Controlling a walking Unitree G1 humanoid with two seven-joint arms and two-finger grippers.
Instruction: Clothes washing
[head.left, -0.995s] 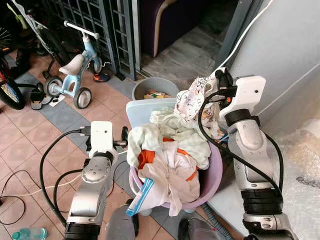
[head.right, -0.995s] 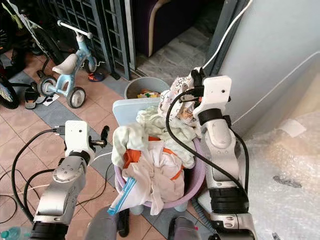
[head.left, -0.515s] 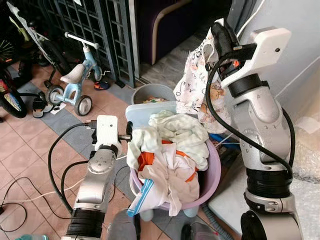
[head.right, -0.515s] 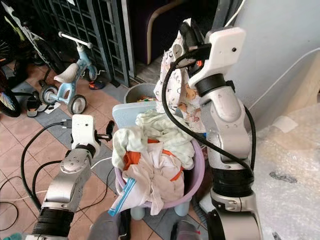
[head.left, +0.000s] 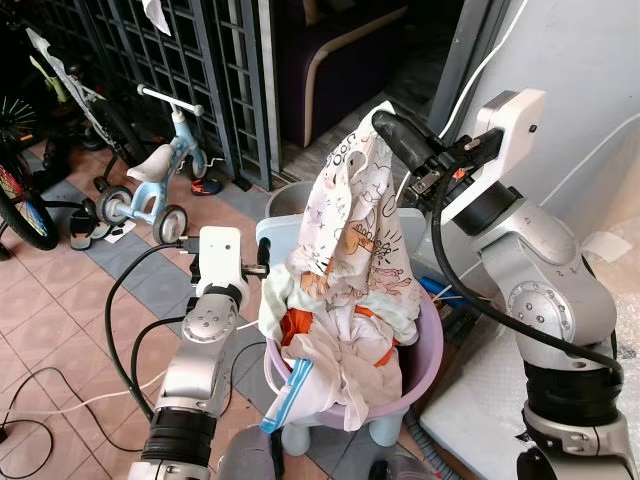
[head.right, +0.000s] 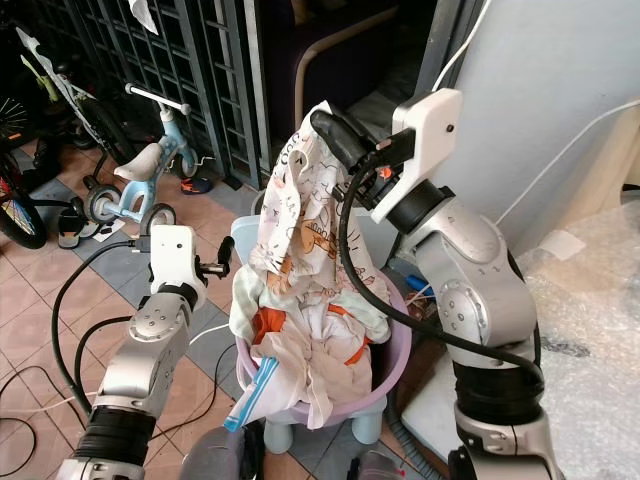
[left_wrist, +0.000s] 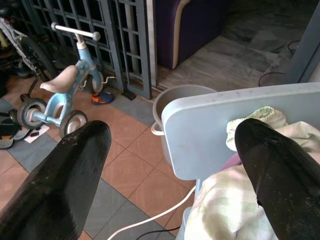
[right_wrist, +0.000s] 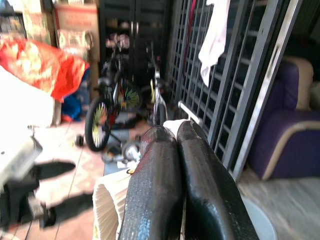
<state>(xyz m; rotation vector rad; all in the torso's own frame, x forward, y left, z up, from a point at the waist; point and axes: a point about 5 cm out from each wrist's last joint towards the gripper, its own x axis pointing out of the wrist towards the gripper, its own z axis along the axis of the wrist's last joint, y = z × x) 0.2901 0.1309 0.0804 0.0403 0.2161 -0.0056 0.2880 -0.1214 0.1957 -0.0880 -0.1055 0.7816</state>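
A purple laundry basket (head.left: 424, 352) heaped with clothes (head.left: 340, 350) stands on a pale blue stool (left_wrist: 220, 125) in front of me. My right gripper (head.left: 387, 122) is shut on a white printed garment (head.left: 350, 220), held above the basket. The garment hangs down and drapes onto the pile. In the right wrist view its fingers (right_wrist: 165, 165) are pressed together, with white cloth (right_wrist: 176, 124) at the tips. My left gripper (head.left: 262, 269) is open beside the basket's left side, level with the stool's edge. Its fingers (left_wrist: 65, 175) are spread wide with nothing between them.
A grey bin (head.left: 288, 196) stands behind the basket. A blue tricycle (head.left: 160, 170) and a bicycle (head.left: 20, 200) stand at the left by the metal grille gates (head.left: 200, 60). Cables (head.left: 60, 400) lie on the tiled floor. A white wall (head.left: 590, 80) and bubble wrap (head.right: 600, 290) are at the right.
My right gripper lifted the printed garment from the basket's far right edge and swung it left over the pile. The camera view has shifted. The left gripper stays open beside the basket.
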